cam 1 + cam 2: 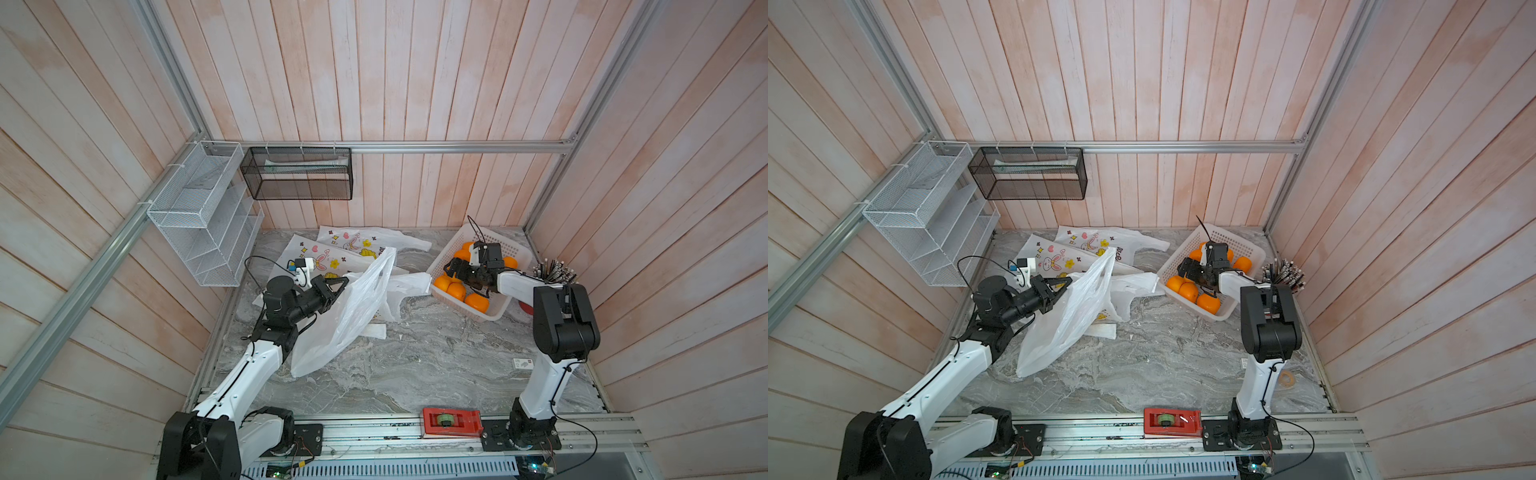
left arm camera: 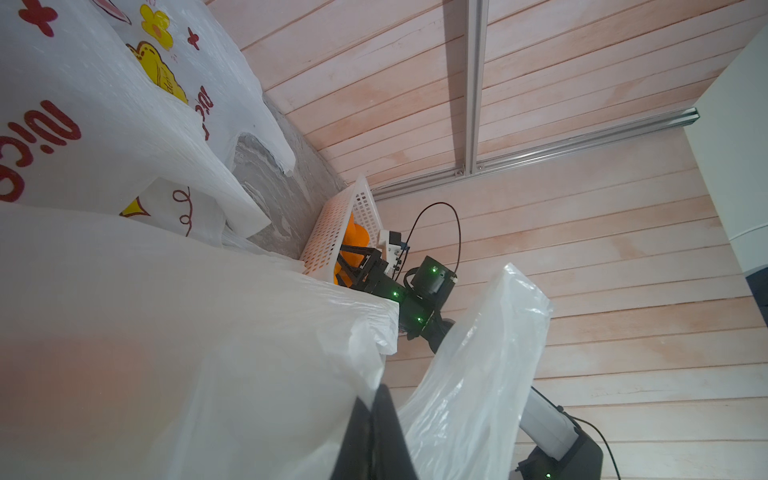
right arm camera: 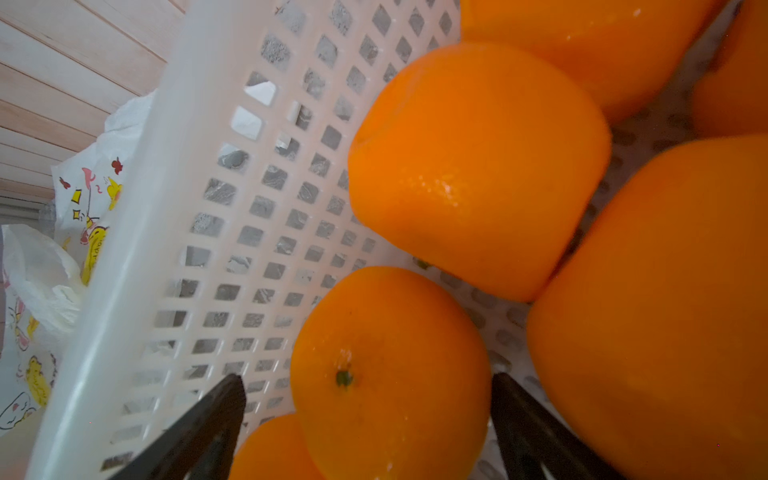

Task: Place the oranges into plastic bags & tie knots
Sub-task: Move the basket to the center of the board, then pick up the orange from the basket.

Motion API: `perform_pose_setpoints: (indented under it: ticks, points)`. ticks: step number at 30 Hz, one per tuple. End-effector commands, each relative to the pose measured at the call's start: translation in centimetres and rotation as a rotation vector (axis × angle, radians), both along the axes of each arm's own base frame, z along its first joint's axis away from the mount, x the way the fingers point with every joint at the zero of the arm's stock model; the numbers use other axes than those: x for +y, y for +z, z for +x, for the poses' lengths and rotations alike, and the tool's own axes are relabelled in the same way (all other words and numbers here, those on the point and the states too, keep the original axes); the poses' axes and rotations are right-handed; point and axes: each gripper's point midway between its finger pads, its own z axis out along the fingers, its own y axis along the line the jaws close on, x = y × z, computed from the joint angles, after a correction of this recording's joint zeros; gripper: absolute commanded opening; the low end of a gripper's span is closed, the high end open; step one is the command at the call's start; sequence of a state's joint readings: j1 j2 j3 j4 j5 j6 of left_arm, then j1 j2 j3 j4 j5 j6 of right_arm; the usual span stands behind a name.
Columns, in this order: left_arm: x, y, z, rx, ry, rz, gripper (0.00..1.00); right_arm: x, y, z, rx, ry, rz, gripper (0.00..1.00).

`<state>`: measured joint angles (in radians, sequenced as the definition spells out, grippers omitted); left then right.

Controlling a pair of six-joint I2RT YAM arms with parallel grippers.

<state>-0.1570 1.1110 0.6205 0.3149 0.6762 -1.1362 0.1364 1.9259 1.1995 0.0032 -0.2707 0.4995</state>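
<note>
PACKING ROUND, STEP 1: Taking 12 o'clock as the back wall of the marble table (image 1: 415,374), our left gripper (image 1: 341,286) works at 9 o'clock, clenched on the rim of a plain plastic bag (image 1: 353,320). The pinch lifts that edge off the table so the mouth stands open toward 3 o'clock, where the fruit is. The bag's lower end trails on the table toward 7 o'clock, and 1 handle loop (image 1: 384,266) stands up above the grip. In both top views we see no fruit inside it, and no knot anywhere.

At 2 o'clock the oranges (image 1: 455,291) lie bunched in the white perforated basket (image 1: 505,245), whose walls keep them from rolling off. Our right gripper (image 3: 365,380) reaches down into it with jaws spread wide, 1 on each side of an orange (image 3: 390,365) whose green stem scar faces the wrist camera, just beside the basket's wall. Nothing is gripped yet. We judge that the wide spread lets the fingers slip past the neighbouring fruit, which presses close, before they close.

The printed bags (image 1: 332,251), with bunnies and hearts, lie flat at 11 o'clock, apparently spares kept clear of the handover path.
</note>
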Motion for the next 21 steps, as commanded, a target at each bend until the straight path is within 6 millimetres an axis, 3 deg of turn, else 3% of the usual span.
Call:
perform_pose_setpoints:
  ticks: [1,8,11,16,21]
  points:
    - [0.0,0.4,0.1,-0.036,-0.01,0.01,0.0,0.3,-0.6,1.5,0.005,-0.033,-0.005,0.9]
    - [0.0,0.3,0.0,-0.037,-0.014,0.013,0.0,0.1,-3.2,1.8,0.061,-0.062,-0.044,0.81]
    - [0.0,0.2,0.0,-0.033,-0.015,0.014,0.0,0.0,-3.4,2.1,0.05,-0.066,-0.059,0.72]
    - [0.0,0.2,0.0,-0.034,-0.016,0.015,0.0,-0.2,-1.9,2.3,-0.024,-0.067,-0.072,0.6]
    - [0.0,0.2,-0.1,-0.034,-0.013,0.016,0.0,0.0,1.2,1.7,-0.097,-0.028,-0.071,0.57]
